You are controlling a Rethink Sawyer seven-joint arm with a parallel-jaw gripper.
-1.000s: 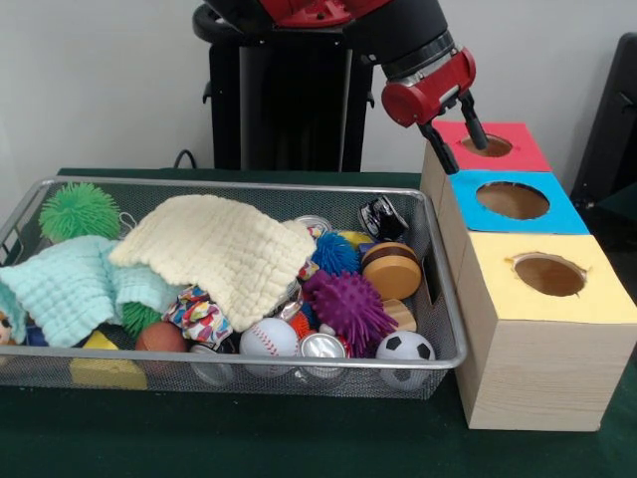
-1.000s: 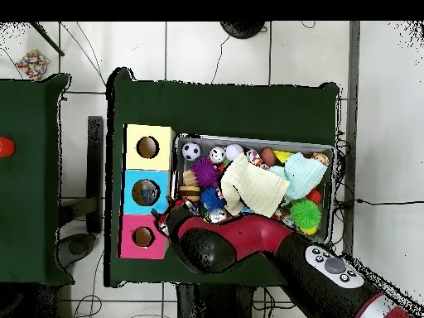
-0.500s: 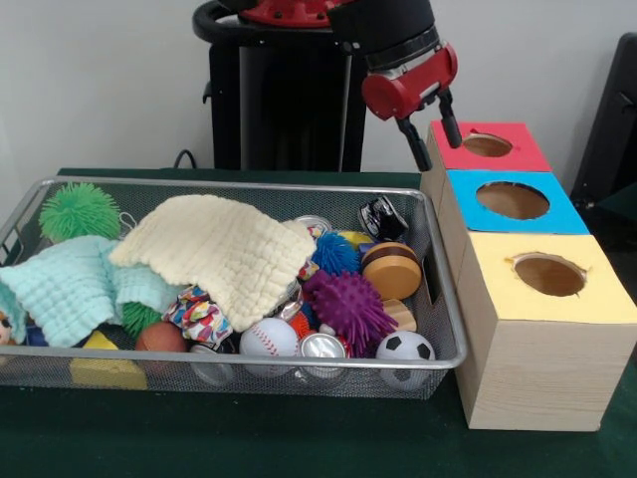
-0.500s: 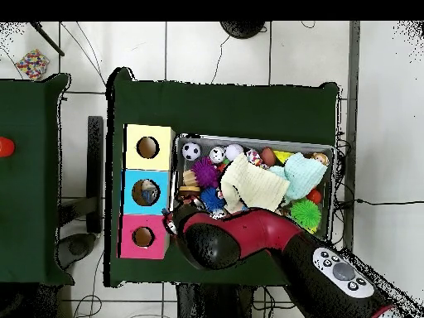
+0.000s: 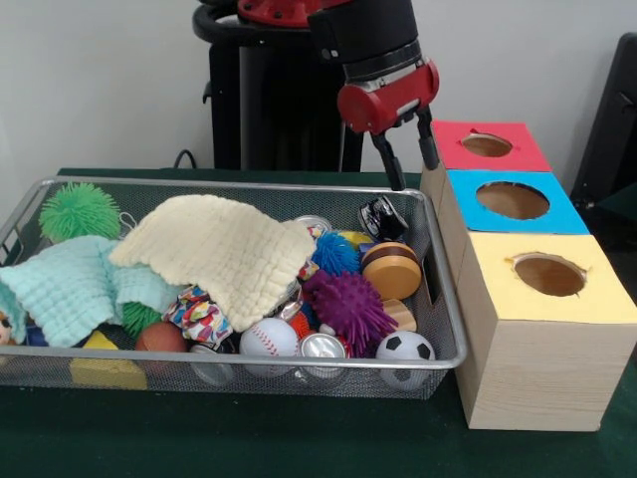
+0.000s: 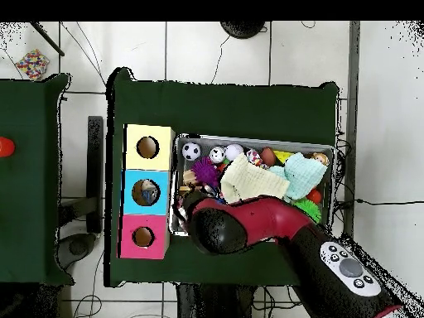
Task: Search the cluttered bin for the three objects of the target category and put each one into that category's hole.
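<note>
At the upper middle of the front view, the gripper hangs over the bin's far right corner, its two dark fingers spread apart with nothing between them. The bin fills the left and centre of that view, a long wire-mesh tray on the green table. Right under the gripper lies a small black-and-silver toy, with a round wooden disc just in front of it. A purple spiky ball and a blue spiky ball sit beside the disc, and a baseball, a can and a soccer ball line the near wall. A cream cloth and a mint cloth cover much of the left half. A green spiky ball sits at far left. To the right, touching the bin, stand the red box, blue box and yellow box.
</note>
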